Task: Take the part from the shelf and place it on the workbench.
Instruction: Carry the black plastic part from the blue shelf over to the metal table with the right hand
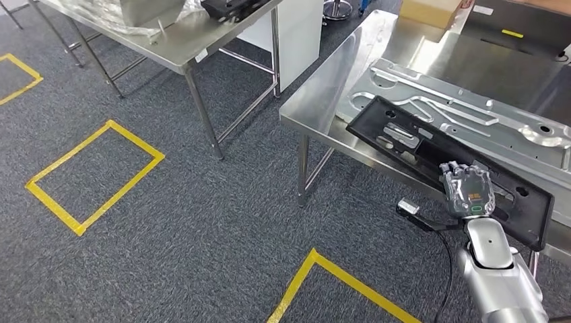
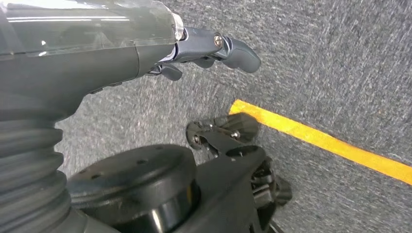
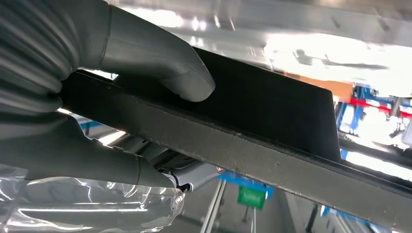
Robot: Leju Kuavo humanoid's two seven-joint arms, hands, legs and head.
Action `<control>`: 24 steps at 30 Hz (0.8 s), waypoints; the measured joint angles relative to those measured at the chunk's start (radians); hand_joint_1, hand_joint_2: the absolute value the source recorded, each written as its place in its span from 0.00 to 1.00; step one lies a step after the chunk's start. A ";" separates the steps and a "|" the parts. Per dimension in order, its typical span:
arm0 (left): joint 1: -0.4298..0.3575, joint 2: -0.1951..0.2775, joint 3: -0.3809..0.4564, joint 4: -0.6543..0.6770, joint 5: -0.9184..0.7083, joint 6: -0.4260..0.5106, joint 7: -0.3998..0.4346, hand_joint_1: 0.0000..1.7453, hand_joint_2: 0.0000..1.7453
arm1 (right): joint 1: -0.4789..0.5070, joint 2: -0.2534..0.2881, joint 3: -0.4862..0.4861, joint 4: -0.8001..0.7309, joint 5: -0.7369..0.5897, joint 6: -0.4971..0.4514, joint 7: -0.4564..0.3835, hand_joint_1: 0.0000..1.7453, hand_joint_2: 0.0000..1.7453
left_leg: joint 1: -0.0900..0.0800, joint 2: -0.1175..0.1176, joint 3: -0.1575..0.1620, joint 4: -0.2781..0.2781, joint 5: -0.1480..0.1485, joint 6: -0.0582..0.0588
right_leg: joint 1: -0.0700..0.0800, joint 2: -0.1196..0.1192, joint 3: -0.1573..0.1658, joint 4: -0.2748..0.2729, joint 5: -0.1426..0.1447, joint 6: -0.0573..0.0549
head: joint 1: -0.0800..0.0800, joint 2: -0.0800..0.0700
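Head view puts your right hand (image 1: pixel 469 191) on the near long edge of the black part (image 1: pixel 431 151), a long flat tray-like panel. From the right wrist view you can see the thick thumb (image 3: pixel 160 63) pressed on one face and the fingers (image 3: pixel 97 165) laid over the other, upper face, so the hand is clamped on the part. Your left hand (image 2: pixel 204 48) hangs over the carpet with its fingers loosely curled and nothing in them.

The part lies slanted across the near edge of the steel workbench (image 1: pixel 323 101), its far end over the grey metal plate (image 1: pixel 471 101) that lies there and its near corner jutting past the table edge. I judge this to be the placing step, nearly done. To finish it well, push the part further onto the bench so no corner overhangs, bring it down flat on the metal plate or beside it, and only then ease the thumb out. Letting go while it juts out risks it tipping to the floor.

Around you, the floor is dark grey carpet (image 1: pixel 202 222) marked with yellow tape squares (image 1: pixel 94 175). A second steel table (image 1: pixel 195 47) stands further off, and a cardboard box (image 1: pixel 431 12) sits at the far end of the workbench.
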 joint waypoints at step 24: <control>0.006 -0.004 -0.014 0.003 0.014 -0.012 -0.011 0.00 1.00 | 0.060 0.009 -0.004 -0.002 0.041 0.017 0.023 1.00 1.00 | -0.078 -0.052 -0.136 -0.028 0.152 0.120 | 0.042 0.013 0.070 0.173 -0.191 0.007 | 0.001 0.000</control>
